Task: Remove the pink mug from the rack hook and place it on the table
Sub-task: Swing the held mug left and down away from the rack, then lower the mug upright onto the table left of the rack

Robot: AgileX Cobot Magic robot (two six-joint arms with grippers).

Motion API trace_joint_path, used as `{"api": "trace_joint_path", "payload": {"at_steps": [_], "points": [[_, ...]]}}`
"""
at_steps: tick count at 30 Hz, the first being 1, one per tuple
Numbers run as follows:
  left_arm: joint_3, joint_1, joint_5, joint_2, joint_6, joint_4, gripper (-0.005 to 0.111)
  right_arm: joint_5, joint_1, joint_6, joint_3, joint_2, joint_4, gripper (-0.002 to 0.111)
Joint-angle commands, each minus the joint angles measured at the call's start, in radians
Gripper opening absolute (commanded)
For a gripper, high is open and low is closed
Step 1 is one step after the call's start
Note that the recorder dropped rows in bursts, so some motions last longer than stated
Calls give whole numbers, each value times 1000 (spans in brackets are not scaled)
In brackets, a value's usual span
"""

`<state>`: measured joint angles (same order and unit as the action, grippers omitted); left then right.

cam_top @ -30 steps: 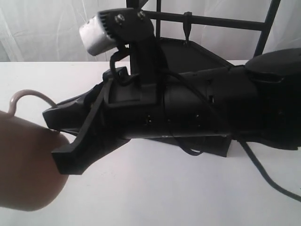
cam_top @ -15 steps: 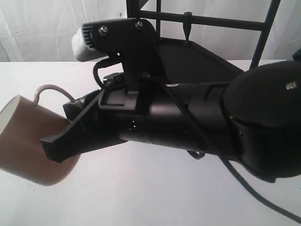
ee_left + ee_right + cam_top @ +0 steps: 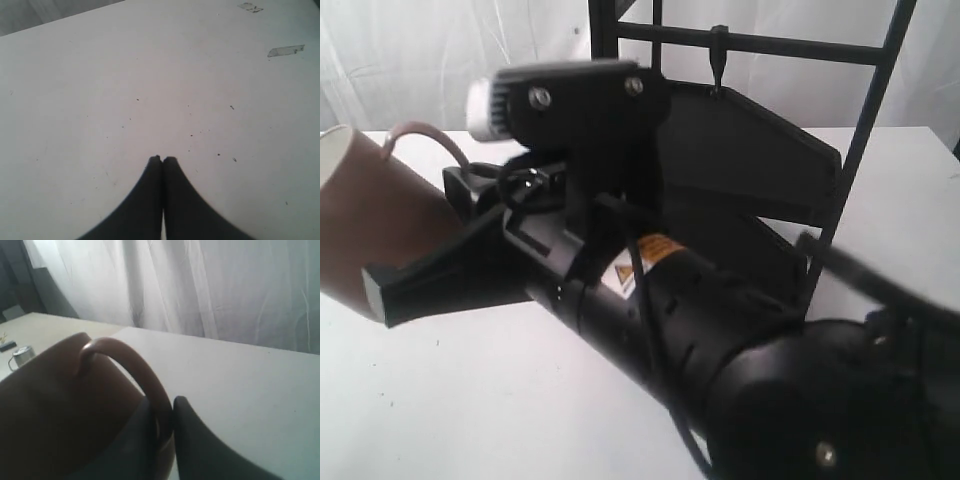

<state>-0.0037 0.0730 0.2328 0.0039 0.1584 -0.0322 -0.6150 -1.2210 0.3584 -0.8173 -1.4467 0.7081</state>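
right gripper [image 3: 162, 412] jaws tight on handle of the pink mug [image 3: 55, 410]; left gripper [image 3: 162, 159] jaws pressed together above table [image 3: 150, 75]

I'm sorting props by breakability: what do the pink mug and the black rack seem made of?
Pink mug: probably ceramic with a fairly matte finish, from its smooth pink wall, white inside and thin loop handle; plastic can't be excluded. Rack: apparently metal painted black, given its thin straight bars and sheet shelf.
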Motion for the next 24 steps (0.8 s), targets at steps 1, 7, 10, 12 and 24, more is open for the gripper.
{"api": "trace_joint_path", "payload": {"at_steps": [1,7,10,12,24], "points": [[4,-6,0,-4,-2,-7,0,-268,-5,-271,99,-64,-208,0],[4,-6,0,-4,-2,-7,0,-504,-5,-490,164,-166,-350,0],[4,-6,0,-4,-2,-7,0,-566,-5,-547,167,-204,-350,0],[4,-6,0,-4,-2,-7,0,-604,-5,-583,167,-224,-339,0],[4,-6,0,-4,-2,-7,0,-606,-1,-1070,179,-323,-50,0]]}}
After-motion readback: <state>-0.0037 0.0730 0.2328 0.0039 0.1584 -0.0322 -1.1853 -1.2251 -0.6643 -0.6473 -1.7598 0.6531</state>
